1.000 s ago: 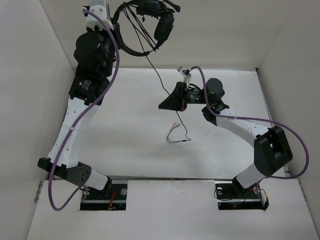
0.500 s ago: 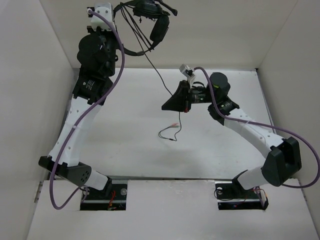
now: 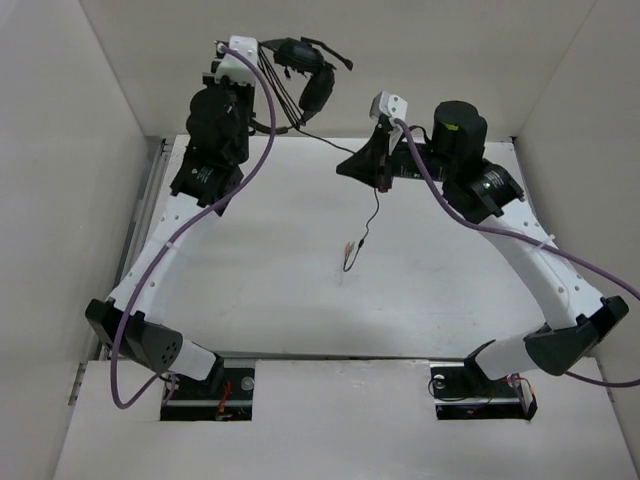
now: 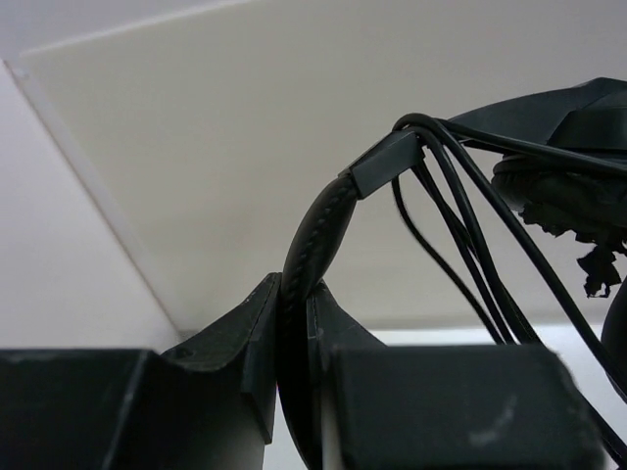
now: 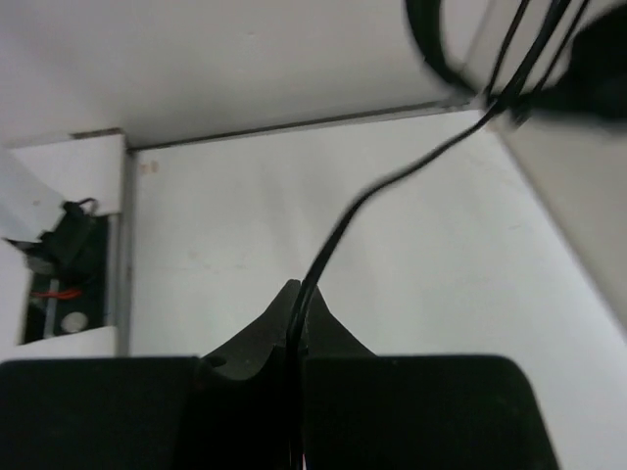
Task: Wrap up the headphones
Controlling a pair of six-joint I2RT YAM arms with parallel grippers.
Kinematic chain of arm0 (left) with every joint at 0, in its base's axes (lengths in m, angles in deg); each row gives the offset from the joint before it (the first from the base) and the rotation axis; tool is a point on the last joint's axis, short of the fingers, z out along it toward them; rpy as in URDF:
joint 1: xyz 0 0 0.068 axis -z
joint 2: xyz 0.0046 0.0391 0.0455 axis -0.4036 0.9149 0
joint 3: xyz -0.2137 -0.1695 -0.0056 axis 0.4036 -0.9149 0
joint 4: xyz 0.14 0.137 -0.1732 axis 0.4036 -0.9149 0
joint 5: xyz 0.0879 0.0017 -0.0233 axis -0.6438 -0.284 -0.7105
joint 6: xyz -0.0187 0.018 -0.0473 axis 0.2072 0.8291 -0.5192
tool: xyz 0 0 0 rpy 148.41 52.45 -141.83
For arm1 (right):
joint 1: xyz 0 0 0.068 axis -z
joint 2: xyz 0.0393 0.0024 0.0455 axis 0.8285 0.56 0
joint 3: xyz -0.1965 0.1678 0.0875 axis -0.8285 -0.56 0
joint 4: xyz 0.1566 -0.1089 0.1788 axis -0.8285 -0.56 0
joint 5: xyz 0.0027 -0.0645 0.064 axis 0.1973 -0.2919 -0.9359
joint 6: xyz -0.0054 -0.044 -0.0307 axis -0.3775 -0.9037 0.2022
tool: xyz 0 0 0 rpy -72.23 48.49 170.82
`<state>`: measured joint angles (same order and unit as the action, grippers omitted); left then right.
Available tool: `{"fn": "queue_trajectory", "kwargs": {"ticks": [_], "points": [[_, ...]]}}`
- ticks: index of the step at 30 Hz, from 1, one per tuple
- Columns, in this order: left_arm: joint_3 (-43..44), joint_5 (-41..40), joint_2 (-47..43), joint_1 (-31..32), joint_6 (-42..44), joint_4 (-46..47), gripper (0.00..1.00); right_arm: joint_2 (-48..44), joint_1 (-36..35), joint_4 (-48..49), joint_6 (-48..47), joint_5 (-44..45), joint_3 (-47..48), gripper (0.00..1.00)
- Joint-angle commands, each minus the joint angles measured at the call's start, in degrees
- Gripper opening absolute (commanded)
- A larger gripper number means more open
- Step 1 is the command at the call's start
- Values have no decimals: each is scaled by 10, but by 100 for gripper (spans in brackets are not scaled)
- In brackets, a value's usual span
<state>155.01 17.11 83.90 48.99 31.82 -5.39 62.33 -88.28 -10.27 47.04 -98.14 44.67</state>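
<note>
While raised near the pale back wall (image 3: 440,50), well above the flat white counter (image 3: 250,290), clamps the small black over-ear headphones (image 3: 300,78) by the curved headband (image 4: 318,230) with the left end effector (image 4: 294,299), fingers pressed tight against both sides of the ribbed, padded band. Holds the headset tilted, with the padded earcups (image 3: 320,88) close together and the short mic boom (image 3: 338,60) poking out to the right in the top view. Shows a matte black slider block (image 4: 387,162) where the band meets the earcup arm, and a ragged, frayed edge on the foam of one earcup in the left wrist view. Carries several strands of the long thin black cord (image 3: 377,205) across the arc of the headband, bunched at the slider and fanning downward. Leads one strand from the headset down and to the right into the right end effector (image 3: 358,165), pinched shut on it, with the cord threading between the two black fingertips in the right wrist view. Drops in a loose line below that pinch, ending in small coloured plugs (image 3: 350,250), one pinkish, over the middle of the counter; cannot tell whether touching the surface or hanging just above it.
</note>
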Motion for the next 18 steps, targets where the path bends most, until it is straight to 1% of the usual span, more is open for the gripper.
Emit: {"fn": "queue_trajectory", "kwargs": {"ticks": [1,7,12,18], "points": [[-46,-19,-22,17,48,59,0,-5,-16,-87,-118,94,77,0],[-122,3,-24,58,78,21,0,15,-22,-118,-211,198,159,0],[-160,38,-37,103,91,-2,0,19,-29,-112,-314,302,164,0],[-146,77,-29,125,95,-48,0,19,-44,-53,-447,427,146,0]]}}
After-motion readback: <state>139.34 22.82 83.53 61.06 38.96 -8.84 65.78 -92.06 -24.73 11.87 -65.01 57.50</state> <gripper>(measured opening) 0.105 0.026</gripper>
